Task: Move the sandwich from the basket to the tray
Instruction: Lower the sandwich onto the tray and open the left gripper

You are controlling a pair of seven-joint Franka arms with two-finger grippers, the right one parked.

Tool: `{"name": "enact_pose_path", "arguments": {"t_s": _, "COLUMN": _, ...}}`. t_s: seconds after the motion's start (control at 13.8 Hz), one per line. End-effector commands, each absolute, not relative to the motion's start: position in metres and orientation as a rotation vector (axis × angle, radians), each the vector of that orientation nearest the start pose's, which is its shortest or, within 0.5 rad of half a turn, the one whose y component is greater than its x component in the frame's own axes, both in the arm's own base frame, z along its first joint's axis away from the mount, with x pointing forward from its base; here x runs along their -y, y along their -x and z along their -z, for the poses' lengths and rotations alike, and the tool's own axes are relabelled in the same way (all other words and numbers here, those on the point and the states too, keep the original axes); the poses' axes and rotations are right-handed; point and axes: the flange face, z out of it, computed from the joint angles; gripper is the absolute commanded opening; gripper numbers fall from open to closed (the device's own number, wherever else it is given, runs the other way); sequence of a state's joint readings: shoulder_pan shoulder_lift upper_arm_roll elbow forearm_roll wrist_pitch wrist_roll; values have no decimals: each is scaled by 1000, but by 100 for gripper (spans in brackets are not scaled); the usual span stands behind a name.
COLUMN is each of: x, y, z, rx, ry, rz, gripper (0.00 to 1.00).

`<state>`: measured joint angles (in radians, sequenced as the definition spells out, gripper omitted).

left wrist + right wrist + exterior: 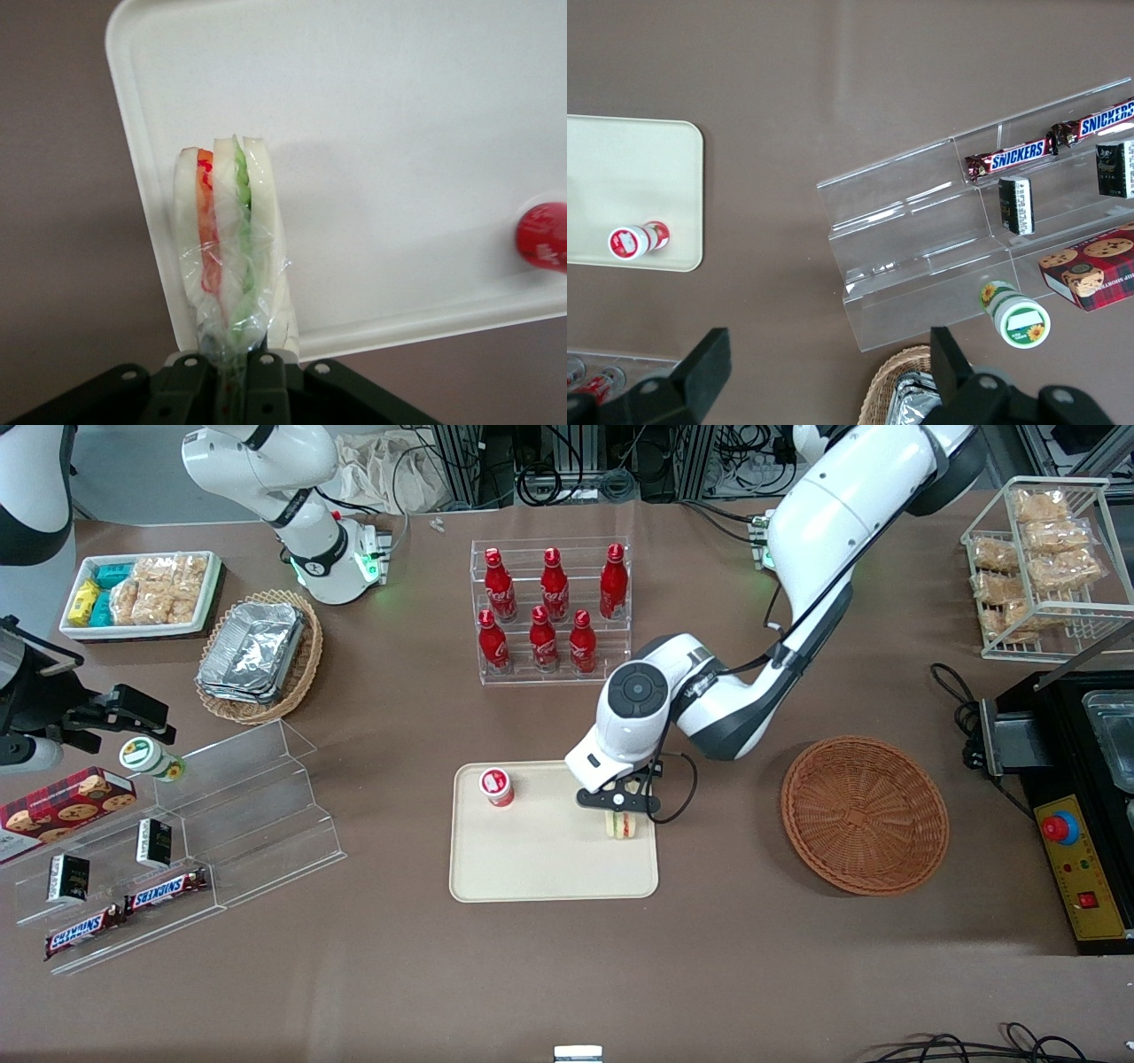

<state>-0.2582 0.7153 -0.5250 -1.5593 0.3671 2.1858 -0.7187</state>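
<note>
While hand (620,808) grips sandwich (621,824), Snickers bars (126,908) shelved.

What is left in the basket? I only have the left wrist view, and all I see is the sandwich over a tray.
Observer: Nothing. In the front view the basket is empty and sits toward the working arm's end of the table, beside the tray.
Operator: Is the sandwich over the tray's middle?
Observer: No. The gripper holds the sandwich by the tray edge that faces the basket.
Operator: Anything else on the tray?
Observer: One small red cup with a white lid, clear of the sandwich, toward the parked arm's end.
</note>
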Motion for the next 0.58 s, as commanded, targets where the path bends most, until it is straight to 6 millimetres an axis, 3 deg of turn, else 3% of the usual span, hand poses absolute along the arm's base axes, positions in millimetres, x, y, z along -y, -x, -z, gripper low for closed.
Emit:
{"name": "enact_pose_path", "arguments": {"t_s": 0.0, "x": 445, "y": -549, "z": -250, "rx": -374, "ry": 3153, "rz": 4, "gripper": 0}}
{"name": "enact_pose_path", "arguments": {"t_s": 0.29, "x": 435, "y": -554, "z": -234, "rx": -403, "ry": 3128, "rz": -19, "gripper": 2}}
{"name": "enact_pose_path", "arguments": {"t_s": 0.36, "x": 434, "y": -556, "z": -236, "rx": -392, "ry": 3129, "rz": -16, "gripper": 28}}
{"name": "enact_pose_path", "arguments": {"t_s": 0.44, "x": 433, "y": -558, "z": -241, "rx": -382, "ry": 3131, "rz": -8, "gripper": 99}}
{"name": "enact_pose_path", "arguments": {"t_s": 0.51, "x": 431, "y": -560, "z": -249, "rx": -363, "ry": 3131, "rz": 1, "gripper": 100}}
